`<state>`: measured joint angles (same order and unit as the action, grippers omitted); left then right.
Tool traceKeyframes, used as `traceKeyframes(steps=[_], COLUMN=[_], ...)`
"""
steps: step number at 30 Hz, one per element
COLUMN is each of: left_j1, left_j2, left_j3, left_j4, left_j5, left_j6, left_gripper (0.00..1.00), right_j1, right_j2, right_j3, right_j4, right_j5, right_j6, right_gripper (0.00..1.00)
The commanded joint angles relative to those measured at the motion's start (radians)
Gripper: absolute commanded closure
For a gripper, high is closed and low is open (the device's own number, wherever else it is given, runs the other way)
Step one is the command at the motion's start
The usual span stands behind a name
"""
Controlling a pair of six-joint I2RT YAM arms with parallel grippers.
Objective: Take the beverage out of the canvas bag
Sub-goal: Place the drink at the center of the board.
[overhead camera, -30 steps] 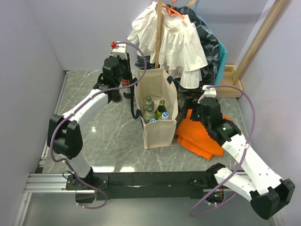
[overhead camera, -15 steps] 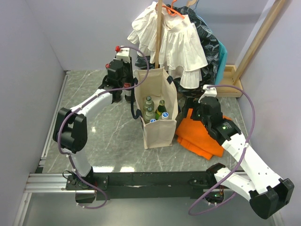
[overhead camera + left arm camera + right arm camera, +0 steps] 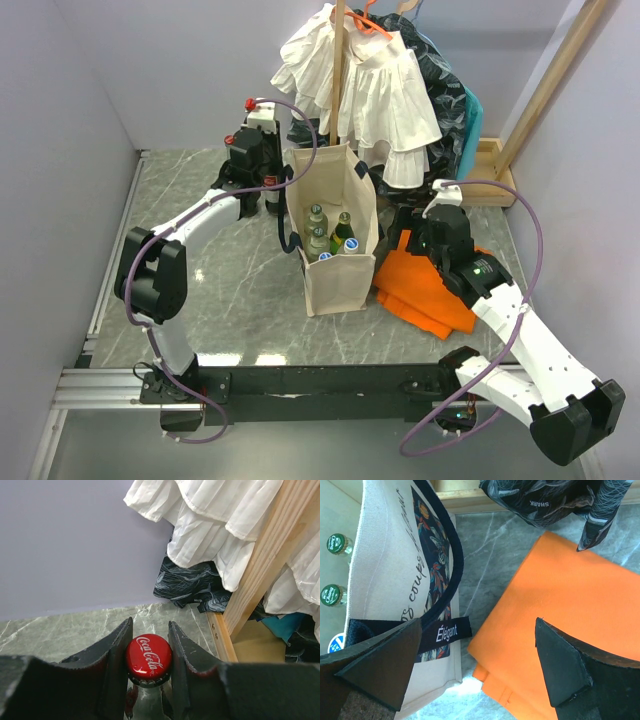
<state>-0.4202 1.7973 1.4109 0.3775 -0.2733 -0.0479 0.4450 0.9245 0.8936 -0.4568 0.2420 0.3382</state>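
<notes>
Bottle (image 3: pixel 148 658) (Coca-Cola, red-capped) sits clamped in left claw (image 3: pixel 149 639); right claw (image 3: pixel 477 627) gapes wide beside canvas bag (image 3: pixel 385 565).

The left pincer (image 3: pixel 149 626), closed about the cap of the Coca-Cola bottle (image 3: pixel 148 656), has been lowered slightly. The left arm's elbow has been drawn inward.
</notes>
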Motion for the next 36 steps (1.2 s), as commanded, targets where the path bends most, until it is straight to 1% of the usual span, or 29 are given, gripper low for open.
traceKeyframes(steps=[1, 4, 9, 11, 15, 17, 19, 22, 24, 27, 28, 29, 36], left_j1=[0.001, 0.001, 0.0, 0.0, 0.0, -0.002, -0.002, -0.003, -0.003, -0.006, -0.008, -0.008, -0.015], left_j2=[-0.075, -0.078, -0.088, -0.093, -0.098, -0.104, -0.111, -0.119, -0.121, -0.124, -0.125, -0.125, -0.139], left_j3=[0.037, 0.04, 0.028, 0.023, 0.03, 0.019, 0.013, -0.001, -0.001, -0.004, -0.004, -0.006, -0.007], left_j4=[0.278, 0.262, 0.261, 0.255, 0.235, 0.236, 0.232, 0.232, 0.227, 0.219, 0.218, 0.218, 0.21], left_j5=[-0.012, -0.015, -0.015, -0.018, -0.027, -0.03, -0.03, -0.035, -0.037, -0.037, -0.037, -0.037, -0.037], left_j6=[-0.009, -0.004, -0.007, -0.009, -0.006, -0.007, -0.007, -0.01, -0.012, -0.013, -0.013, -0.013, -0.007], left_gripper=[0.8, 0.81, 0.79, 0.76, 0.76, 0.7, 0.69, 0.62, 0.59, 0.53, 0.48, 0.45, 0.43], right_j1=[-0.008, -0.006, -0.008, -0.006, -0.006, -0.008, -0.006, -0.006, -0.006, -0.006, -0.008, -0.008, -0.006], right_j2=[-0.009, -0.01, -0.019, -0.027, -0.03, -0.032, -0.036, -0.039, -0.042, -0.047, -0.05, -0.053, -0.061], right_j3=[0.015, 0.015, 0.013, 0.013, 0.011, 0.011, 0.01, 0.007, 0.007, 0.004, 0.004, 0.002, -0.004], right_j4=[0.033, 0.033, 0.029, 0.029, 0.027, 0.029, 0.027, 0.029, 0.027, 0.026, 0.024, 0.026, 0.024], right_j5=[-0.003, -0.006, -0.006, -0.006, -0.01, -0.013, -0.013, -0.018, -0.018, -0.018, -0.018, -0.018, -0.018], right_j6=[-0.01, -0.008, -0.008, -0.008, -0.007, -0.005, -0.005, -0.002, -0.002, -0.002, -0.002, -0.001, 0.002], right_gripper=[0.0, 0.0, 0.0, 0.0, 0.0, 0.0, 0.0, 0.0, 0.0, 0.0, 0.0, 0.0, 0.0])
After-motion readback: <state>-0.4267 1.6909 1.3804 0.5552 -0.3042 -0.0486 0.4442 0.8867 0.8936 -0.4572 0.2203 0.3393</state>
